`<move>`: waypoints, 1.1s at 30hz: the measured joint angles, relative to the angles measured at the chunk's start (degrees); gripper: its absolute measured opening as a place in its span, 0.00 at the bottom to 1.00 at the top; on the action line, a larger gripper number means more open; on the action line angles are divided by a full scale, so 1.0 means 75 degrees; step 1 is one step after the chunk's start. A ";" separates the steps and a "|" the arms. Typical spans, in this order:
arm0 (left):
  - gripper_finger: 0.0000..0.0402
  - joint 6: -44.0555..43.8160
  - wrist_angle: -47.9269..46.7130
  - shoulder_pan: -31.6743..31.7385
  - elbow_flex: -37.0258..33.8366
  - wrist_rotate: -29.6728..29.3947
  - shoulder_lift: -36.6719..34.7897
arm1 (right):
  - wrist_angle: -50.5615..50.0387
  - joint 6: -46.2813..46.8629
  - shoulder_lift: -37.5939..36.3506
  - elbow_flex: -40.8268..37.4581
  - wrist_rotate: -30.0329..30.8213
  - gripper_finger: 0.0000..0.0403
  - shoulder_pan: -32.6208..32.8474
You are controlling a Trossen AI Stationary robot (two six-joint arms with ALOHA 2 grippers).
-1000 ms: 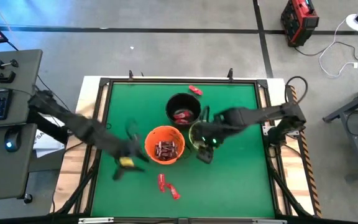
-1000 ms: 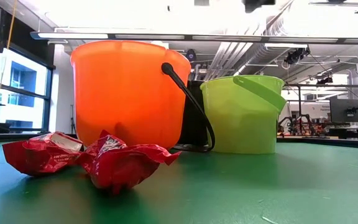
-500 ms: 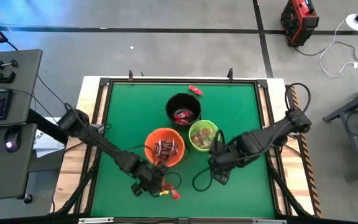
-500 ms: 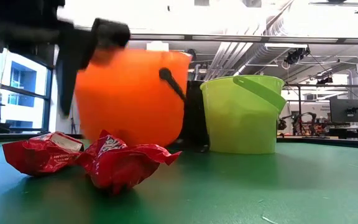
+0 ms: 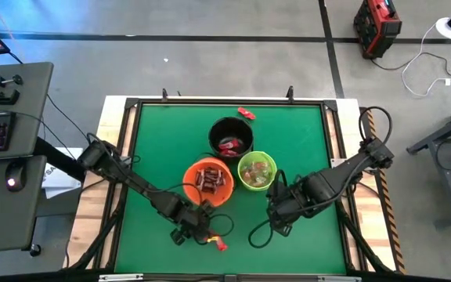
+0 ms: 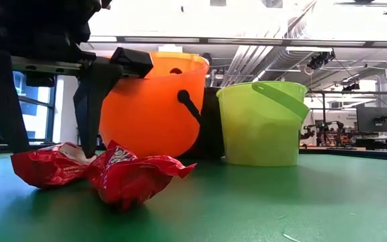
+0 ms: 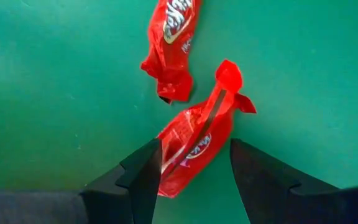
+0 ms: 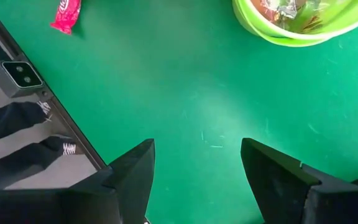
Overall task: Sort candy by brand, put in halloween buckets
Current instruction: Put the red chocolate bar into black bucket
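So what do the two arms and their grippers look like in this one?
Both arms are dark, slim and jointed, with black cables looping alongside. The left gripper and right gripper each carry two black, wedge-shaped fingers that taper to blunt tips. A yellow marking shows on the left gripper.

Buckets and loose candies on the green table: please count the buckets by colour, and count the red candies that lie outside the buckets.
Black bucket: 1
Orange bucket: 1
Lime green bucket: 1
Red candies outside the buckets: 3, two near the left gripper (one, the other), one at the far edge
Total: 6
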 joint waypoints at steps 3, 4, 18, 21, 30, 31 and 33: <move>0.45 -0.0006 -0.0287 -0.0048 0.0085 0.0010 -0.0118 | 0.0000 -0.0003 0.0000 0.0000 0.0032 0.58 0.0000; 0.45 -0.0012 -0.0354 -0.0052 0.0141 0.0012 -0.0192 | 0.0000 -0.0008 0.0000 0.0000 0.0067 0.58 0.0000; 0.45 0.0176 -0.0545 -0.0159 0.0658 0.0165 -0.1584 | -0.0026 -0.0168 0.0000 0.0000 0.0527 0.58 -0.0012; 0.45 0.1276 -0.0545 -0.0357 0.0656 0.0230 -0.1219 | -0.0023 -0.0168 0.0000 0.0000 0.0616 0.58 -0.0012; 0.45 0.3898 0.0073 -0.0656 0.0647 -0.0603 0.0035 | -0.0020 -0.0168 0.0003 0.0000 0.0642 0.58 -0.0012; 0.45 0.3931 0.0039 -0.0646 0.0647 -0.0656 0.0137 | -0.0020 -0.0168 0.0003 0.0000 0.0642 0.58 -0.0012; 0.45 0.3935 -0.0036 -0.0617 0.0647 -0.0778 0.0293 | -0.0020 -0.0168 0.0003 0.0000 0.0642 0.58 -0.0012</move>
